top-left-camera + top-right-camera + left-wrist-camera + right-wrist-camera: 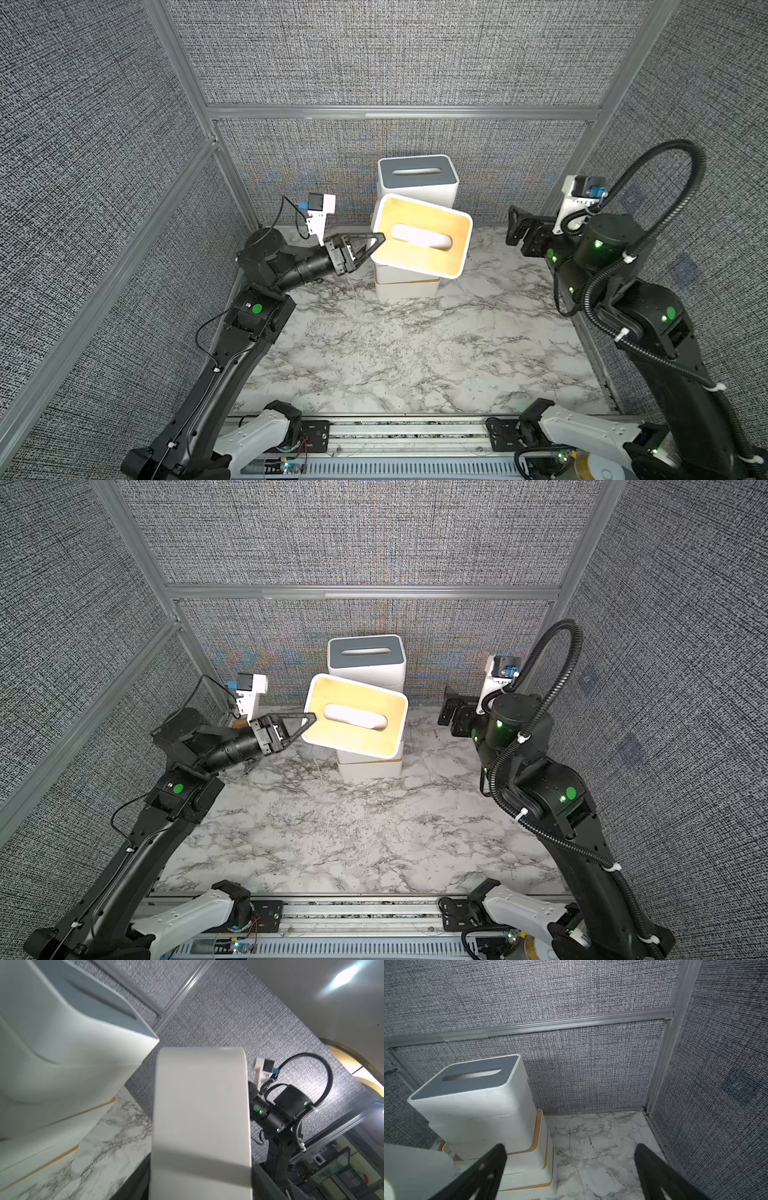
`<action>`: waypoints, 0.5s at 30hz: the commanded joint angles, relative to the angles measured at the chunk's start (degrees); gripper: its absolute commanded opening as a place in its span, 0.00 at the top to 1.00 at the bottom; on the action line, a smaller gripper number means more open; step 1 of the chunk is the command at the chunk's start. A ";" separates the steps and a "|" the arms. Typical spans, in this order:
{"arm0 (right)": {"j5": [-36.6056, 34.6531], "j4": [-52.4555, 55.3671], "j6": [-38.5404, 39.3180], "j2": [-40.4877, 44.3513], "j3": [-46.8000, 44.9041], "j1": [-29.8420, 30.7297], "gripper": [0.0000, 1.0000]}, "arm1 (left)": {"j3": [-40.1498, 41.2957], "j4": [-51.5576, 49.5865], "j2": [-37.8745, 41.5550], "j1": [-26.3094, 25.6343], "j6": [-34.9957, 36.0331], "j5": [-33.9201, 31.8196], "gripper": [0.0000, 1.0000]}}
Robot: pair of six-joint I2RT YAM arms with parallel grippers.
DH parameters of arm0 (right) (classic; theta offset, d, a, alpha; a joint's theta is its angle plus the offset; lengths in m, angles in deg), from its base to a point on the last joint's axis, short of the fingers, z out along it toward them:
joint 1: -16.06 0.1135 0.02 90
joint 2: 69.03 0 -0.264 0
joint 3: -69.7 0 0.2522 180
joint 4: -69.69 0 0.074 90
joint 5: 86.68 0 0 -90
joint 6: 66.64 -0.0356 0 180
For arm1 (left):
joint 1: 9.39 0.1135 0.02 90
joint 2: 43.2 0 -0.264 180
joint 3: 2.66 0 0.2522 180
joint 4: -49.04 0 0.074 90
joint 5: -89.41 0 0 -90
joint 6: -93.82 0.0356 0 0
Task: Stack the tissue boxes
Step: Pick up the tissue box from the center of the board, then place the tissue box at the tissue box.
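Left gripper (377,243) pinches one end of a tan-lidded tissue box (422,239), which hangs tilted and skewed just in front of the grey-lidded stack (417,176). Let go crooked, it could slide off the stack. Right gripper (513,226) gapes empty.

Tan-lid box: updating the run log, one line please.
left claw: shut on tan-lid box, in air, tilted, apart from stack | right claw: open, empty

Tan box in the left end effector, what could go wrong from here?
The left end effector pinches the tan box at one end only, so it may sag or slip. The box hangs skewed in front of the stack; released so, it could land crooked. The grey-lid box stands close behind and might get bumped.
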 commanded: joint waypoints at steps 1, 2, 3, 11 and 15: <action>0.93 -1.20 -2.51 -0.58 0.97 -0.33 0.01 | -7.43 5.34 -4.06 0.00 -3.58 -5.81 0.77; 1.37 -1.15 -2.43 -0.47 1.02 -0.32 0.01 | -10.88 3.90 -5.89 -0.03 -3.62 -6.45 0.77; 1.58 -1.27 -1.84 -0.29 0.88 -0.38 0.01 | -14.19 2.93 -8.16 0.00 -3.72 -6.97 0.77; 1.98 -5.37 -1.08 3.63 -4.93 -0.31 0.01 | -33.15 -1.09 -22.87 0.41 -8.59 -10.05 0.77; 3.94 -5.25 -0.05 3.32 -5.72 -0.40 0.01 | -47.16 -13.59 -30.58 0.93 -7.05 -10.21 0.77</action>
